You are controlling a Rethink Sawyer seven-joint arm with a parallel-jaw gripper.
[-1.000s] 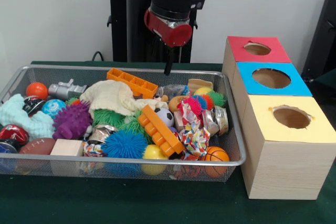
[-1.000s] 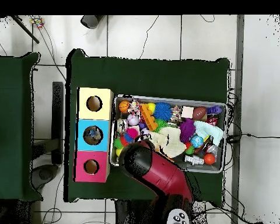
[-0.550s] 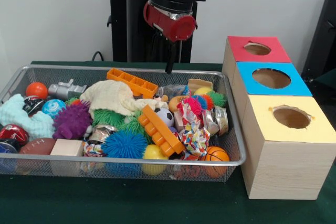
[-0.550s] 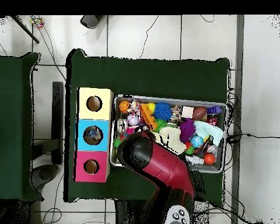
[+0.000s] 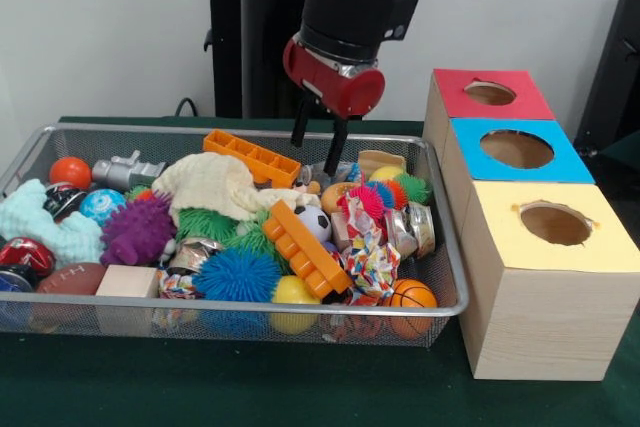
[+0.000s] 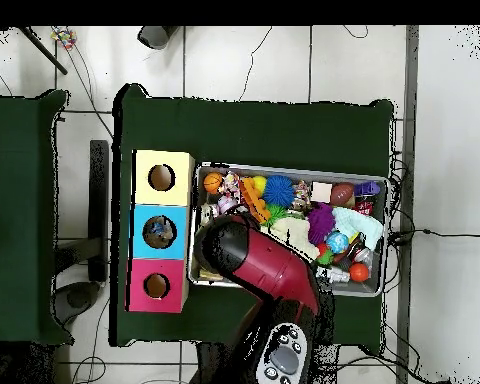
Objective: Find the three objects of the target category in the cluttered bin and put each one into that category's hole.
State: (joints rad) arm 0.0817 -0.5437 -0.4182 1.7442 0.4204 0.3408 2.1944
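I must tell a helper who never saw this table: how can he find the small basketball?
Start at the wire bin left of the three coloured boxes. Go to its front corner nearest the yellow box. The basketball lies there against the mesh: the only orange ball with black seams.

dark green tablecloth [image 5: 250,387]; white tiled floor [image 6: 244,60], black cables [image 6: 254,50]

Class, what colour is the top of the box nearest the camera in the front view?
Yellow, clearest in the front view.
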